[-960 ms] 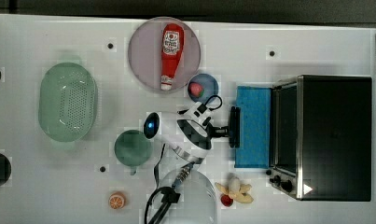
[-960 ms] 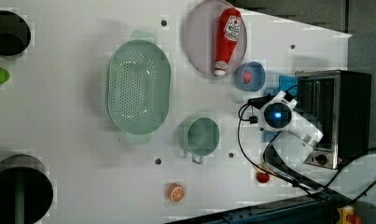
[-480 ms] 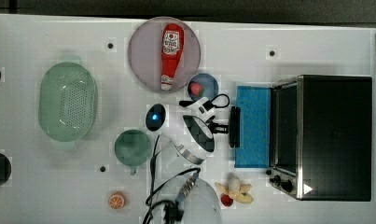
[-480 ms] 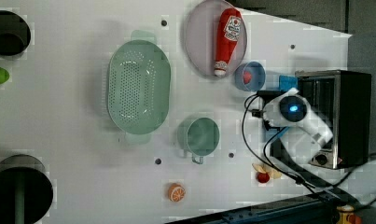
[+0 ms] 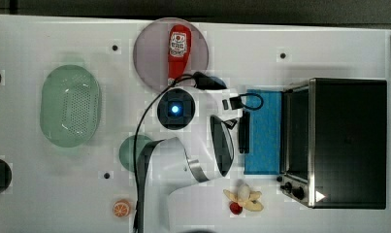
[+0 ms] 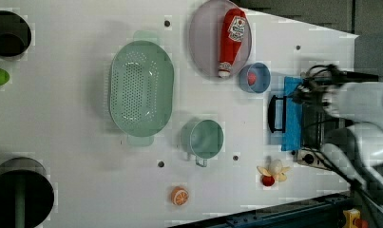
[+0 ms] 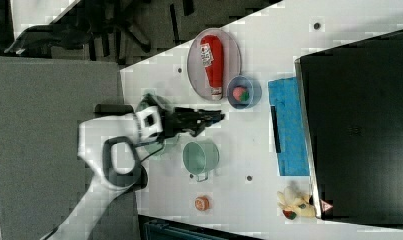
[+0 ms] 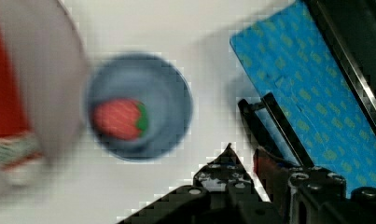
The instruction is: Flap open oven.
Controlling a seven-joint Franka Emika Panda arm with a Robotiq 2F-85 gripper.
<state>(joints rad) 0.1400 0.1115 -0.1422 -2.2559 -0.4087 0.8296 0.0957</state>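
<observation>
- Lost under the white arm [image 5: 183, 160] in the top view: most of the blue bowl [image 6: 263, 71].
- Blurred in the wrist view: bowl and bottle.
- Claw [image 7: 216, 118] narrowly parted, gripping nothing.
- Black oven [image 5: 348, 141] at the top view's right, blue glass door [image 5: 263, 131] folded down flat, bar handle [image 5: 243, 132] just beside the claw, not grasped.
- White table [image 5: 304, 53] with small dark holes; dark floor beyond the top view's upper edge.
</observation>
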